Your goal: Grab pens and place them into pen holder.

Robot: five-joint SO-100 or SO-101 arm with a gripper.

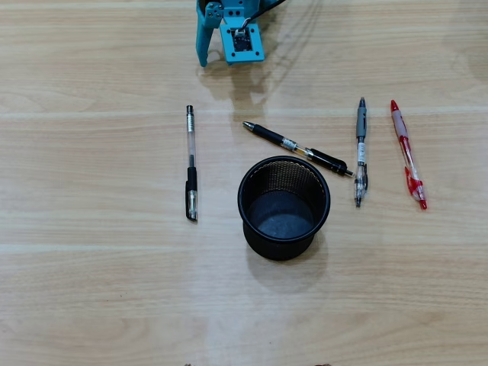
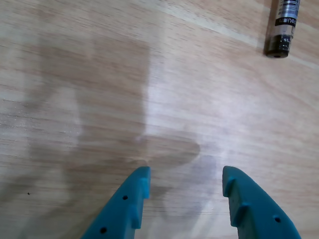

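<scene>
The black wire-mesh pen holder [image 1: 284,207] stands upright and empty at the table's middle. Four pens lie flat around it in the overhead view. The clear pen with black cap [image 1: 191,163] is to its left. The black pen with clear middle [image 1: 297,148] lies just behind its rim. The grey-and-clear pen [image 1: 361,151] and the red-and-clear pen [image 1: 408,155] are to its right. My teal gripper [image 1: 221,55] is at the far edge, above bare table. In the wrist view the gripper [image 2: 184,174] is open and empty. One pen's dark end [image 2: 281,30] shows at the top right there.
The light wooden table [image 1: 91,290] carries nothing else. Black cables run off the arm at the top edge [image 1: 293,19].
</scene>
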